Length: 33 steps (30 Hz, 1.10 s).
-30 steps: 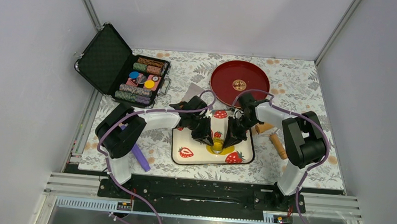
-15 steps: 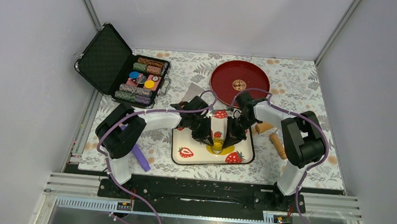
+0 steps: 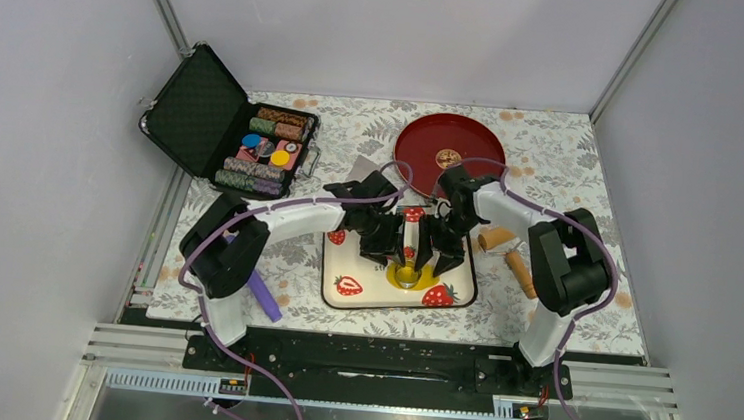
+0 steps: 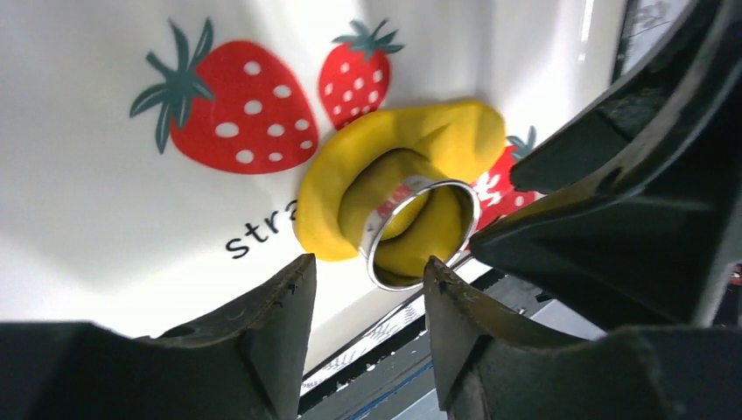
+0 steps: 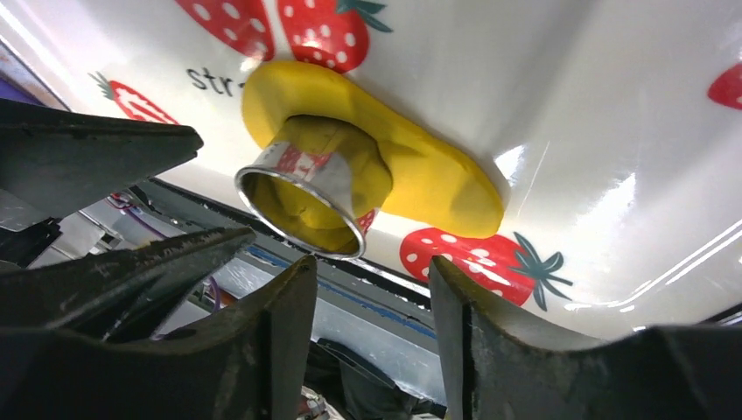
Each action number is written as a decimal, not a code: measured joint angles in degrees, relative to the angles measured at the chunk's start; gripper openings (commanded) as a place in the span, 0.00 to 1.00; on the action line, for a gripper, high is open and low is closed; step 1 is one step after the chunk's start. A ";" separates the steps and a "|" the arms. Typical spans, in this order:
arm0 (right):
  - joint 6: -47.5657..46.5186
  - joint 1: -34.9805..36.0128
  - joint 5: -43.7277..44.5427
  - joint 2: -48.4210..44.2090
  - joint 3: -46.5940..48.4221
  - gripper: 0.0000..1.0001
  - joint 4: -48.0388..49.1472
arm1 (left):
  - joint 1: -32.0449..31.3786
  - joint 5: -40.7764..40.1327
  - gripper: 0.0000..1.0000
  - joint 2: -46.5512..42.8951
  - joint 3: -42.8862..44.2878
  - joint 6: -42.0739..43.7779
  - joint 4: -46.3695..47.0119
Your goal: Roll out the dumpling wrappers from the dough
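The dough [image 4: 411, 140] is bright yellow. The ring [image 4: 398, 197] is shiny silver and mirrors the red and white of the tray. The tray [image 4: 105, 219] is white, with black letters and red strawberries that have white dots and green leaves. The table cover [image 3: 553, 154] is pale with grey leaves and orange flowers. The plate [image 3: 423, 149] is dark red with a gold mark. The case [image 3: 195, 111] is black, and its chips [image 3: 268, 147] have many colours. The cables [image 3: 288, 203] are purple.
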 measured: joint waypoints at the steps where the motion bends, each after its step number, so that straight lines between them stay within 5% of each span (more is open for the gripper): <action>1: -0.02 0.00 0.04 -0.09 0.72 0.63 -0.57 | 0.00 -0.09 0.50 -0.11 0.70 0.11 -0.07; 9: -0.13 -0.09 0.44 -6.10 3.98 0.75 -3.06 | 0.76 1.33 0.53 -7.61 -0.15 -0.52 3.37; 20: 0.02 -9.11 -1.33 -12.31 -4.61 0.74 1.46 | 12.96 8.15 0.54 -25.40 -20.46 -6.47 16.06; 26: 0.35 -10.73 -2.38 -10.54 -10.75 0.73 4.11 | 20.15 2.67 0.54 -29.29 -25.00 -1.22 7.43; 33: 1.14 -10.73 -3.34 -6.21 -12.28 0.68 7.61 | 21.31 -4.81 0.50 -29.09 -27.71 4.52 0.61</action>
